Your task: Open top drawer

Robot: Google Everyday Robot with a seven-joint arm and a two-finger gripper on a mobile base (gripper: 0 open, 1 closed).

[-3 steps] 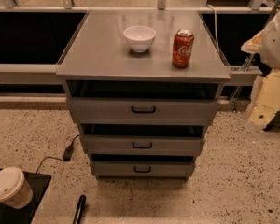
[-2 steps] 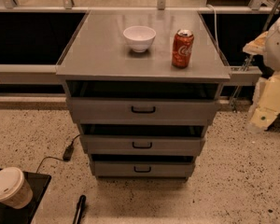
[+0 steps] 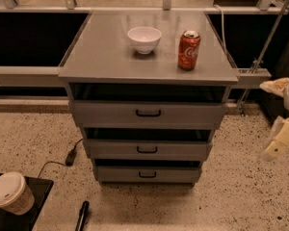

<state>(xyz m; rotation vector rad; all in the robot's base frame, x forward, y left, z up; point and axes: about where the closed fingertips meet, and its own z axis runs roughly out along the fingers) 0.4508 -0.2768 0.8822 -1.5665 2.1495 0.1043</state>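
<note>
**Gripper moves down at the right, away from the top drawer**

A speckled stone floor [image 3: 250,196] fills the lower part of the view. In the centre stands a grey metal cabinet [image 3: 106,57] with a flat top and three drawers, one under the other.

The top drawer [image 3: 106,114] is directly under the cabinet top and is the widest of the three. There is a dark gap between its flat front and the top plate. A small dark bar handle [image 3: 148,113] sits in the middle of the front, and nothing touches it. Below are the middle drawer [image 3: 111,149] and the bottom drawer [image 3: 115,174], each narrower than the one above, each with its own dark handle.

The gripper [image 3: 282,141] is at the right edge of the view, cream-coloured and partly cut off. It hangs over the floor, about level with the drawers and well apart from the cabinet. I cannot tell if it is wide or narrow; it holds nothing that I can see.

In the lower left corner lies a black tray [image 3: 38,191], and a paper cup [image 3: 9,192] with a white lid stands on it. On the cabinet top, a white bowl [image 3: 144,39] stands near a red soda can [image 3: 189,50], which is upright to the right of it. A black cable [image 3: 70,156] lies on the floor left of the cabinet, and a black pen [image 3: 82,215] lies near the bottom edge.
</note>
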